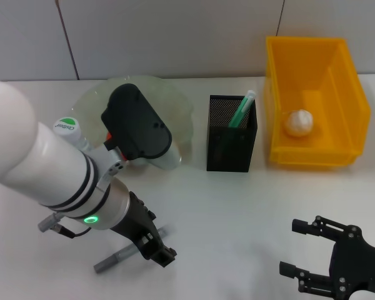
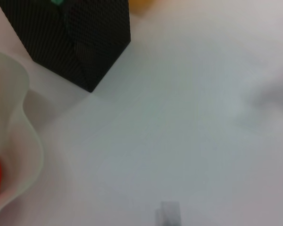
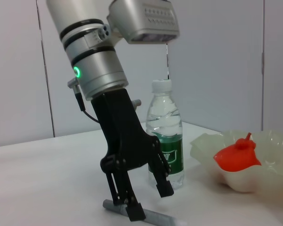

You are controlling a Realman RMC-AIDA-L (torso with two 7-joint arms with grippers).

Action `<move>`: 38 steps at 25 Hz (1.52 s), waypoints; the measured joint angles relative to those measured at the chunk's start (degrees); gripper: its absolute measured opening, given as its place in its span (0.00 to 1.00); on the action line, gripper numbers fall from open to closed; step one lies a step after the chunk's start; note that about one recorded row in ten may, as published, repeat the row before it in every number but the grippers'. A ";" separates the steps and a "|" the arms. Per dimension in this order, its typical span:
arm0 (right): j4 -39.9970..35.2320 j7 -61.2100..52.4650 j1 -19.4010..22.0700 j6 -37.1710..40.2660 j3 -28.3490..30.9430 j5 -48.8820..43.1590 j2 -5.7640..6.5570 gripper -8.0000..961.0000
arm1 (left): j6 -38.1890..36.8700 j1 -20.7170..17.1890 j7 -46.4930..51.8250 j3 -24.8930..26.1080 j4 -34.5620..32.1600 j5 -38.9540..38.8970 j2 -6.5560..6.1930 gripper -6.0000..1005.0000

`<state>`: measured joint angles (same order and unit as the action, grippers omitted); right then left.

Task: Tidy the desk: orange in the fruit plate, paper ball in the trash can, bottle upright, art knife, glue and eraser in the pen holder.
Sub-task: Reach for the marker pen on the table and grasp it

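My left gripper (image 1: pixel 156 242) is open, low over the table, its fingers (image 3: pixel 134 211) on either side of the grey art knife (image 3: pixel 151 217), which lies flat near the front left (image 1: pixel 114 260). The water bottle (image 1: pixel 67 127) stands upright behind it, also seen in the right wrist view (image 3: pixel 165 141). The orange (image 3: pixel 237 155) lies in the translucent fruit plate (image 1: pixel 175 103). The paper ball (image 1: pixel 298 123) lies in the yellow trash bin (image 1: pixel 347 94). The green glue stick (image 1: pixel 242 110) stands in the black mesh pen holder (image 1: pixel 231 147). The eraser is out of view. My right gripper (image 1: pixel 294 248) is open and empty at the front right.
The left arm's bulk and wrist camera (image 1: pixel 136 124) cover much of the plate in the head view. The pen holder's corner (image 2: pixel 85 52) and the plate's rim (image 2: pixel 30 136) show in the left wrist view. Bare white table (image 1: pixel 237 212) lies between the two grippers.
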<state>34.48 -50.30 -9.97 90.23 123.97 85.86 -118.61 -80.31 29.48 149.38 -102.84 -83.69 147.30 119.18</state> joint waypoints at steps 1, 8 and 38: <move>-0.03 0.06 -0.02 -0.02 0.02 0.00 -0.02 0.80 | 0.02 0.44 -0.03 -0.02 0.73 0.01 0.00 0.80; -0.04 0.12 0.06 -0.03 0.05 0.00 -0.05 0.80 | 0.12 1.98 -0.45 -0.08 2.87 0.13 0.00 0.80; -1.44 0.08 -0.49 -0.16 0.04 0.02 0.13 0.80 | -0.34 5.17 -0.12 -1.77 7.09 2.96 0.00 0.38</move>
<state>33.04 -50.22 -10.46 90.08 124.01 85.87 -118.47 -80.65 34.65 149.26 -104.61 -76.60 150.26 119.18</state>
